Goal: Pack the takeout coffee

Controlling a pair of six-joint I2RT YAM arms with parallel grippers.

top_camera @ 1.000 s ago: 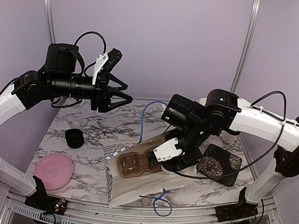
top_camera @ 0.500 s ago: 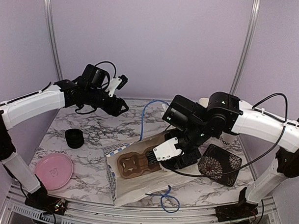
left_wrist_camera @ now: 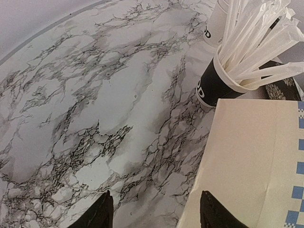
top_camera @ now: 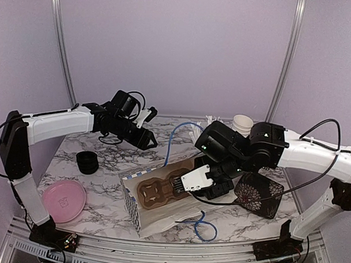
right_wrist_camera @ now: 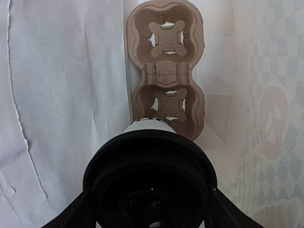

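In the right wrist view, the right fingers (right_wrist_camera: 78, 211) are clamping a lidded coffee cup (right_wrist_camera: 149, 185) from both sides, its black lid filling the bottom of the picture. Just beyond the cup, the brown pulp carrier (right_wrist_camera: 165, 71) is lying flat inside the white paper bag (right_wrist_camera: 66, 95). Its long axis is running straight away from the fingers, one empty well behind the other. The cup is hiding the near rim of the closer well, so we are judging, not seeing, that it is hanging just short of that well. The coming move is turning on carrying it forward along that axis and down. Well apart from the carrier, the left fingers (left_wrist_camera: 102, 213) are standing apart, holding nothing, over the marble surface (left_wrist_camera: 95, 95). The cup of straws (left_wrist_camera: 216, 83) is ahead of them, so the left arm is the nearer one.
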